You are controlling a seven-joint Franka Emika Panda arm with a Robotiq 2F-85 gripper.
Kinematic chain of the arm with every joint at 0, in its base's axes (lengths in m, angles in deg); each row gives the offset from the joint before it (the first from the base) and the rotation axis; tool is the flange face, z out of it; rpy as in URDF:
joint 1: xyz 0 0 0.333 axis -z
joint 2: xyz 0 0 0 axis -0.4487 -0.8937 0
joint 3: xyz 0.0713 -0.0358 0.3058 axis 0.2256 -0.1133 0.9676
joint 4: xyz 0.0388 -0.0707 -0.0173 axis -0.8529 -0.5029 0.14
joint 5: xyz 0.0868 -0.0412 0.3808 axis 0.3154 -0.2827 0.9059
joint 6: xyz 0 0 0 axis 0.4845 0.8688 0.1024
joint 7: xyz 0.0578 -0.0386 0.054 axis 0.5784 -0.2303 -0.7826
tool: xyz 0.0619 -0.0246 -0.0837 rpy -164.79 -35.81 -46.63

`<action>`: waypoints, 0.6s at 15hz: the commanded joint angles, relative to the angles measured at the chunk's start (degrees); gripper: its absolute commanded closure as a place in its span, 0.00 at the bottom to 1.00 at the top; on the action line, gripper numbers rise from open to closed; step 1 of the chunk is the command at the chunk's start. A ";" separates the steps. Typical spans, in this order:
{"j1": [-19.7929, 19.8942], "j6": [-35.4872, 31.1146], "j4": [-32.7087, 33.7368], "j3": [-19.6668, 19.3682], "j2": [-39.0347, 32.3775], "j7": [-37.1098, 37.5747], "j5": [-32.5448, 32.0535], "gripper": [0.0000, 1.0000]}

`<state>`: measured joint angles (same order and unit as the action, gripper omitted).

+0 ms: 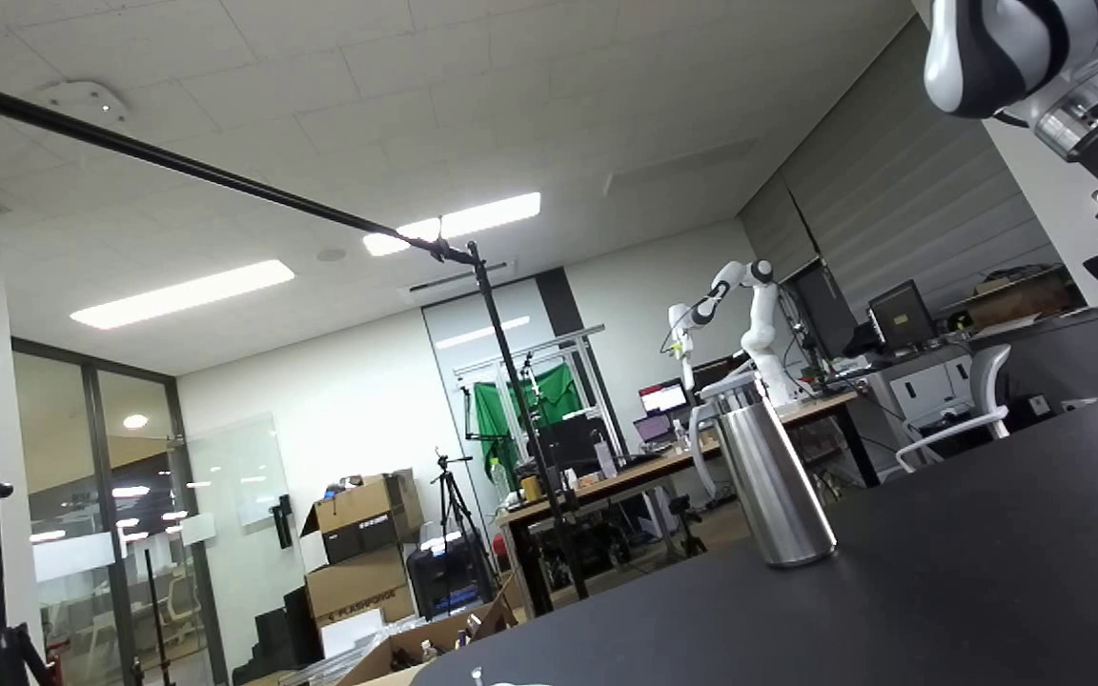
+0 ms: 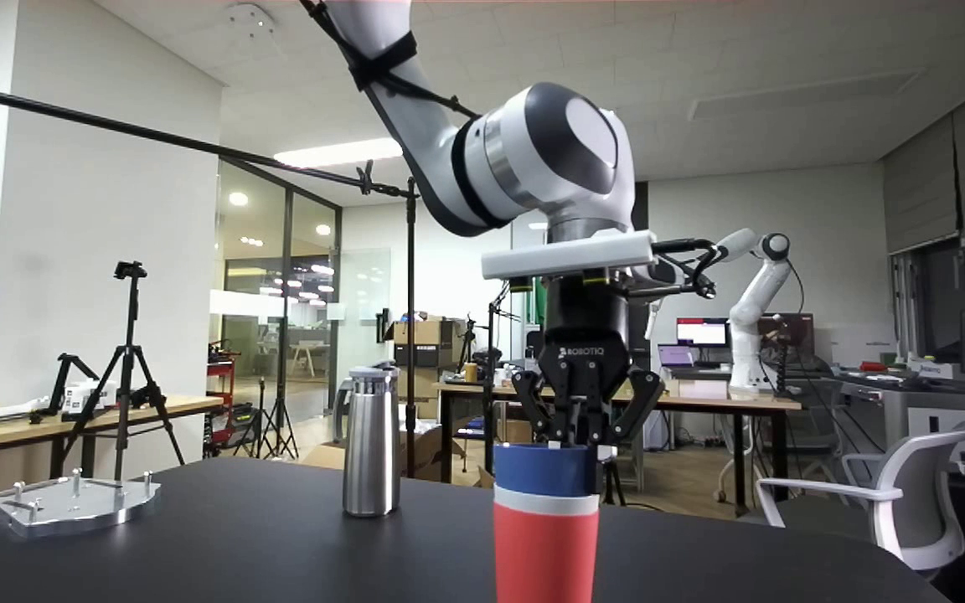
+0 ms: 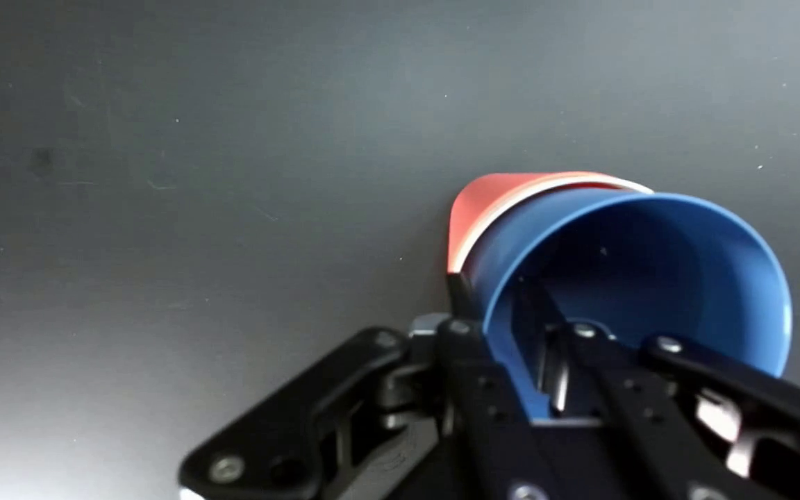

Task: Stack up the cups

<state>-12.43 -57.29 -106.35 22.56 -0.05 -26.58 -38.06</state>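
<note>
The blue cup (image 2: 537,471) stands upright inside a red cup (image 2: 545,548), with its upper part sticking out. They also show in the wrist view as the blue cup (image 3: 733,278) and the red cup (image 3: 473,208). A white band (image 2: 524,501) runs round the red cup's top; I cannot tell whether it is a white cup's rim. No whole white cup is in view. My gripper (image 2: 580,448) is partly open over the blue cup's rim. In the wrist view its fingers (image 3: 492,288) straddle the wall, one inside and one outside, with a gap between them.
The tall silver metal cylinder (image 2: 371,444) stands on the black table (image 2: 281,553), behind and to one side of the cups. It shows in both exterior views (image 1: 778,486). A silver metal plate with metal pegs (image 2: 72,502) lies near the table's far left edge.
</note>
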 commanded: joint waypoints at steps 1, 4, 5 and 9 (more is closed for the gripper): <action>-0.26 0.64 -0.94 -0.03 1.38 1.73 -0.57 0.47; -0.33 1.40 -0.78 0.03 2.65 1.30 -0.70 0.27; -0.34 1.70 -0.70 0.05 3.15 1.17 -0.62 0.19; -0.44 4.08 -0.24 0.06 6.26 0.43 -0.38 0.00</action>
<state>-12.63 -55.76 -106.40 22.68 2.77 -26.62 -38.03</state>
